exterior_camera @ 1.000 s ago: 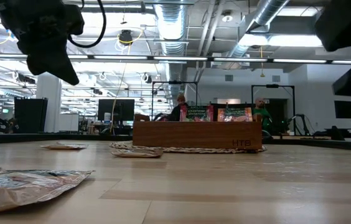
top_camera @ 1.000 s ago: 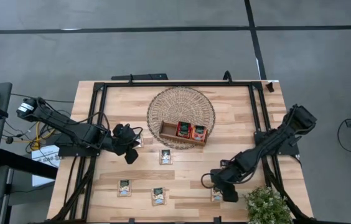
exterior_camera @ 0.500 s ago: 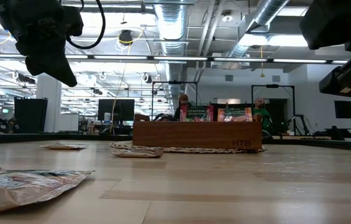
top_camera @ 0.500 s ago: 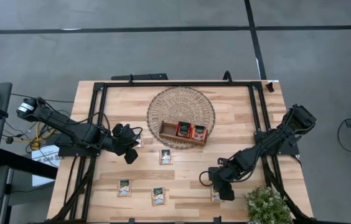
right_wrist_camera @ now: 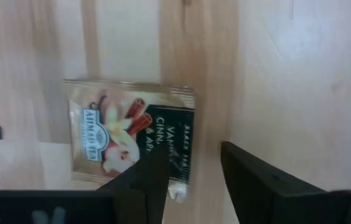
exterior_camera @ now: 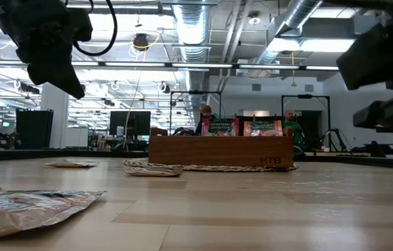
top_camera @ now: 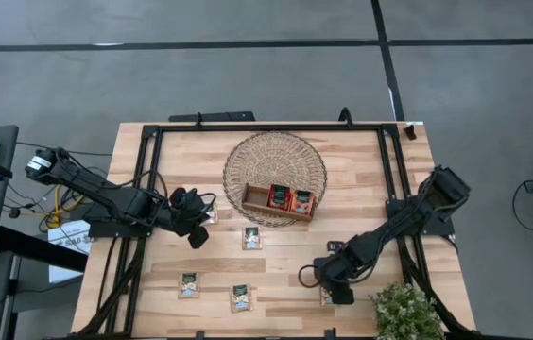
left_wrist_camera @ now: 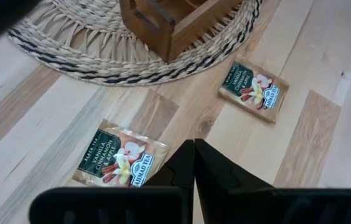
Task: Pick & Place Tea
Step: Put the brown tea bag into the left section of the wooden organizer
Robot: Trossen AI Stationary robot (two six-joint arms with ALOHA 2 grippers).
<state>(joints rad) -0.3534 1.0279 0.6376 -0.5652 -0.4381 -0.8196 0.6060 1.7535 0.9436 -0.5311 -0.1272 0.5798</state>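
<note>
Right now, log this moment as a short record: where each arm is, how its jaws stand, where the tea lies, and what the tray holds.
left gripper: waiting near the table's left side, jaws shut, holding nothing
right gripper: over the sachet nearest the plant, jaws apart, one finger over the sachet's edge
loose sachets: five on the bare wood, including the one by the left gripper
tray: wooden, on the woven mat, two sachets standing in it
plant: at the table's right front corner
</note>
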